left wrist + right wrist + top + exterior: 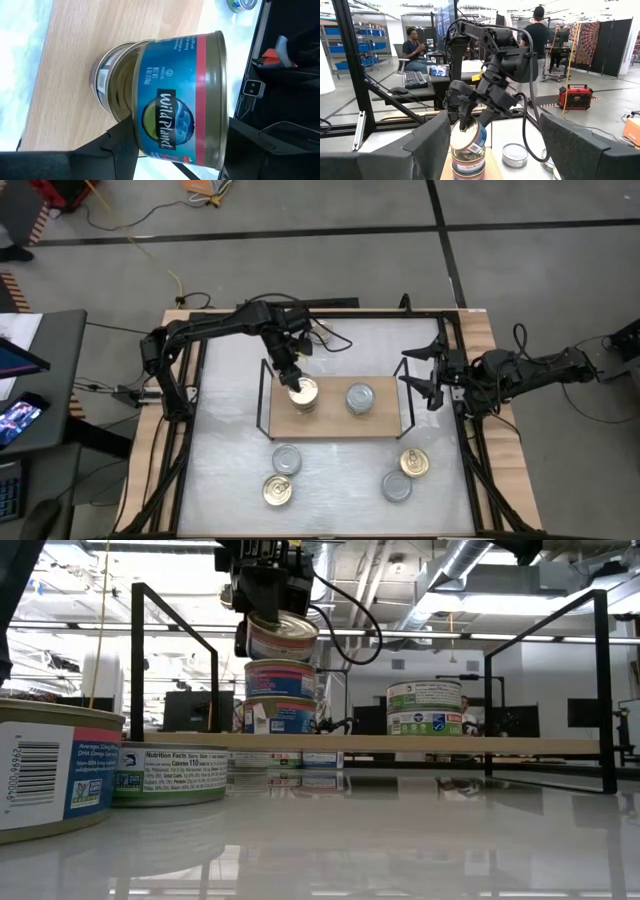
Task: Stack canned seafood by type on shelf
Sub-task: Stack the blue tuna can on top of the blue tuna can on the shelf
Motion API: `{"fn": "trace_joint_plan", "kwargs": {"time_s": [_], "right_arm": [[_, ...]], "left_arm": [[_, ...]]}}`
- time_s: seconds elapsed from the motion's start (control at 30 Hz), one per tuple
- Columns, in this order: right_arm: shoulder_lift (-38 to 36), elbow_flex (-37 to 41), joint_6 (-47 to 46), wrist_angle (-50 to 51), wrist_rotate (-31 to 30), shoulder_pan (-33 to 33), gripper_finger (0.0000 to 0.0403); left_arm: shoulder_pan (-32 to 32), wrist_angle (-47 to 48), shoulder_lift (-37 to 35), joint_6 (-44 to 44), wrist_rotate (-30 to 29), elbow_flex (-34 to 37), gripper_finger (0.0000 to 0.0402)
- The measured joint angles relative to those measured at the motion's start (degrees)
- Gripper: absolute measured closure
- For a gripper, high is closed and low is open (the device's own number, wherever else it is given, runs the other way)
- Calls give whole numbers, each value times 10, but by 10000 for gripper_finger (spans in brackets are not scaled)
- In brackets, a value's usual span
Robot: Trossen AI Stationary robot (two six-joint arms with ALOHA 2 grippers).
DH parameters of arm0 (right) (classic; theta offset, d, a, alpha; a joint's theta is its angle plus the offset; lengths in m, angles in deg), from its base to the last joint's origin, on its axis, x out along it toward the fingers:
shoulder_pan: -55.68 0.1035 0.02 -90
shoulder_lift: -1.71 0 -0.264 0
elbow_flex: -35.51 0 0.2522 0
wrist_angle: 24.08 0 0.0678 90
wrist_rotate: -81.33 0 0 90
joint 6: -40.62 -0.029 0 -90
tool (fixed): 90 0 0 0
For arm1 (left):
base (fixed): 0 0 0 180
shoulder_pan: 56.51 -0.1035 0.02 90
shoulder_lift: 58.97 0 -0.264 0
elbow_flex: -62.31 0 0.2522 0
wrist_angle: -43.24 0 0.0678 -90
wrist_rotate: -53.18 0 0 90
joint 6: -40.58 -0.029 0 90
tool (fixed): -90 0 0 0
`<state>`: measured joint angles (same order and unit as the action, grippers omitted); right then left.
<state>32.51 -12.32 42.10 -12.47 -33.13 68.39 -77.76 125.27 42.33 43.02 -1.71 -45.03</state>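
My left gripper (293, 373) is shut on a blue-and-red-labelled tin (283, 637). It hovers tilted just over a stack of two like tins (280, 695) on the left part of the shelf (335, 427). To their right on the wooden board stands a stack of two green-labelled, silver-lidded tins (425, 708). My right gripper (495, 152) is open and waits at the table's right edge, beside the shelf's right wire frame (408, 395). Several loose tins rest on the tabletop near the front. My left gripper holds the blue-labelled tin (175, 105) pinched between its two fingers (120, 145), one on each side. It comes slanting down from the far left. The tin is tilted, directly over the stack's top tin (105, 75); whether its lower edge touches that tin I cannot tell.
Loose tins lie on the white tabletop near the front edge: a silver one (286, 458) and a gold one (278, 491) at left, a gold one (414, 463) and a silver one (396, 486) at right. Black wire frames (170, 660) rise at both shelf ends. People show beyond the table.
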Motion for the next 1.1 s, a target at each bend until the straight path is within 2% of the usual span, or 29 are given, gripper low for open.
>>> {"fn": "trace_joint_plan", "kwargs": {"time_s": [0.2, 0.47, 0.8, 0.9, 1.1], "right_arm": [[0, 0, 0, 0, 0, 0, 74], [0, 0, 0, 0, 0, 0, 74], [0, 0, 0, 0, 0, 0, 74], [0, 0, 0, 0, 0, 0, 74], [0, 0, 0, 0, 0, 0, 74]], "left_arm": [[-1, 0, 0, 4, -24, 0, 165], [-1, 13, 0, 20, -37, 0, 120], [-1, 31, 1, -25, -41, -4, 117], [0, 31, 1, -61, -77, -24, 117], [16, 25, -4, -106, -211, -90, 118]]}}
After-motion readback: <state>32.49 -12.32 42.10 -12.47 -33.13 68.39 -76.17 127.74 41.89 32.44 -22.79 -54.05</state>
